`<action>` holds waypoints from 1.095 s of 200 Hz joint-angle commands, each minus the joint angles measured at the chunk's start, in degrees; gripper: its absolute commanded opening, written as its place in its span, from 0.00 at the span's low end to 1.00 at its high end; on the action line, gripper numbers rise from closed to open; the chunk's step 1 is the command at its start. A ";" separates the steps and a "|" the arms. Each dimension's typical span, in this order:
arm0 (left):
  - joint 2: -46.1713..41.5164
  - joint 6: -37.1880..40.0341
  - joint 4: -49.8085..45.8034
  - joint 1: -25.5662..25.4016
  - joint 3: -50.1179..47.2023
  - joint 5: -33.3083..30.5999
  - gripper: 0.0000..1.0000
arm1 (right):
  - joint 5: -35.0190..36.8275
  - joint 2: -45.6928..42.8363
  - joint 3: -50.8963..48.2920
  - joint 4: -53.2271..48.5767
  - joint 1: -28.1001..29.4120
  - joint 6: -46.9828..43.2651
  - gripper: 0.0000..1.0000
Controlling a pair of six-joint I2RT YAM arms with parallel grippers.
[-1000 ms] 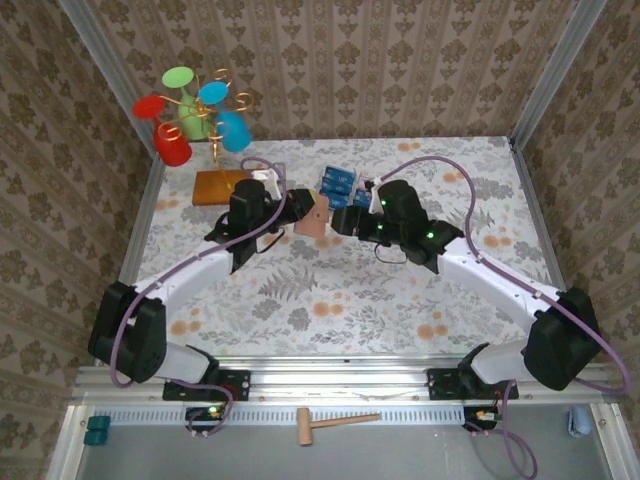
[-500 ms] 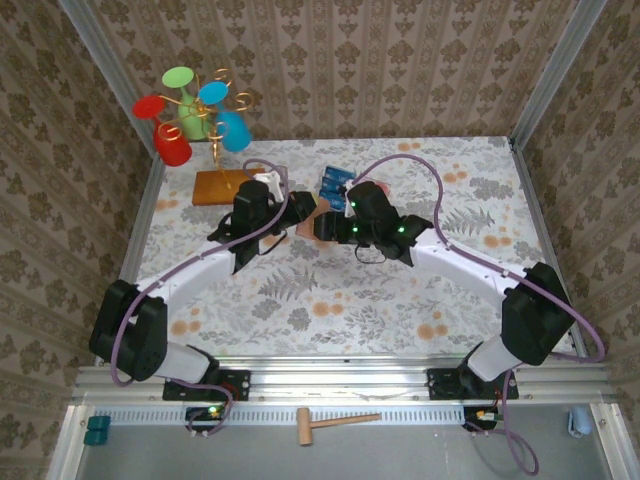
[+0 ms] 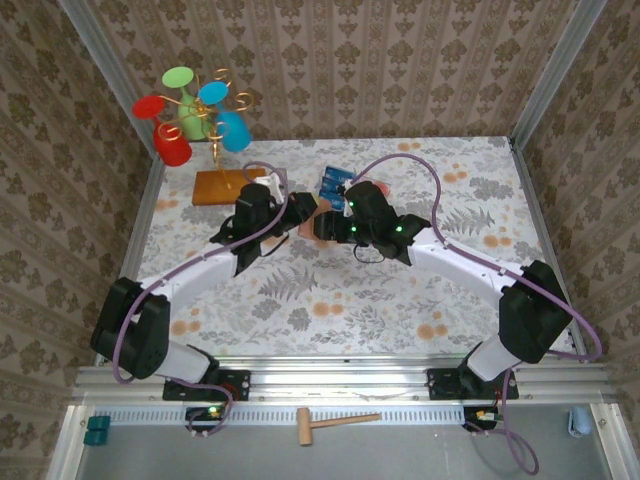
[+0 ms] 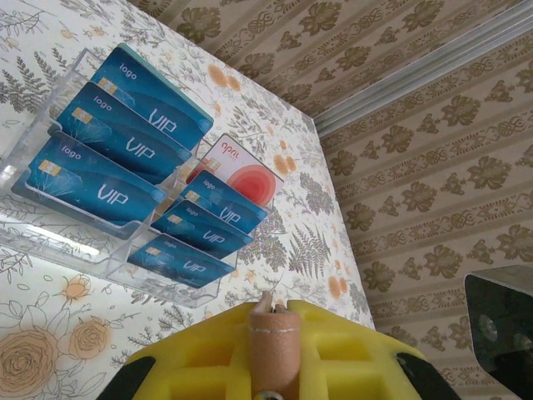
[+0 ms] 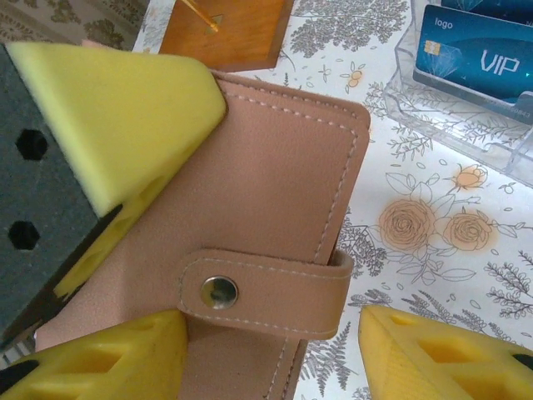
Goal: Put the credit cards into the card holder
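- Clamping the card holder (image 5: 275,200) along one edge: the left fingers (image 5: 117,108) are pressing firmly on it, held slightly apart by it, and its tan edge is sitting between the yellow pads in the left wrist view.
- Card holder is being held closed between the two wrists over the floral worktop (image 3: 330,300). Its strap (image 5: 275,287) is lying snapped across the front, with the metal stud (image 5: 218,292) facing the right wrist camera.
- Right fingers (image 5: 441,354) are standing partly open on either side of the strap end, gripping nothing. One pad is sitting right at the leather (contact: cannot tell) and the other is sitting clear of it.
- Credit cards (image 4: 137,150), blue, are standing in the slots of a clear plastic tray (image 4: 75,250) just beyond the card holder. A white card with a red spot (image 4: 246,177) is leaning at the tray's back.
- Wooden slab (image 3: 222,185) with a gold stem is resting at the far left of the worktop.
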 commanded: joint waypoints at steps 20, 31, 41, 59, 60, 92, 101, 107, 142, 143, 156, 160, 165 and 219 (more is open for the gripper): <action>0.60 -1.59 2.80 -1.32 -0.94 1.33 0.00 | 3.41 0.28 2.80 0.89 0.31 -1.32 0.53; 0.55 -1.50 2.80 -1.48 -0.83 1.33 0.00 | 3.52 0.60 3.00 0.87 0.31 -1.45 0.50; 0.66 -1.36 2.70 -1.56 -0.70 1.47 0.00 | 3.46 0.92 3.05 1.13 0.30 -1.48 0.46; 0.77 -1.30 2.63 -1.78 -0.65 1.60 0.00 | 3.74 1.33 3.18 1.57 0.31 -1.41 0.38; 0.77 -1.36 2.62 -1.80 -0.65 1.60 0.00 | 3.71 1.45 3.18 1.62 0.31 -1.42 0.38; 0.77 -1.15 2.70 -2.07 -0.74 1.43 0.00 | 3.90 2.66 3.93 0.99 0.31 -1.70 0.23; 0.77 -1.22 2.71 -2.10 -0.82 1.38 0.00 | 4.33 2.77 3.76 0.75 0.31 -1.83 0.19; 0.73 -1.24 2.63 -2.10 -0.89 1.27 0.00 | 4.80 2.59 3.79 0.59 0.31 -1.90 0.17; 0.20 -1.24 2.16 -2.11 -1.27 0.29 0.00 | 7.66 0.71 1.05 -0.10 -0.86 -1.80 0.25; 0.18 -1.24 2.12 -2.10 -1.27 0.24 0.00 | 7.69 0.61 0.97 -0.10 -0.93 -1.79 0.25; -0.06 -1.09 1.86 -2.08 -1.32 -0.03 0.00 | 7.92 -0.71 -0.87 0.25 -2.02 -1.01 0.26; -0.10 -1.00 1.80 -2.09 -1.34 -0.11 0.00 | 7.71 -1.11 -1.49 0.61 -2.33 -0.92 0.26; -0.16 -0.99 1.78 -2.12 -1.40 -0.16 0.00 | 7.58 -1.64 -2.20 1.08 -2.64 -0.78 0.27; -0.15 -0.58 1.66 -2.10 -1.45 -0.52 0.00 | 7.90 -6.55 -5.65 0.50 -3.28 -0.03 0.36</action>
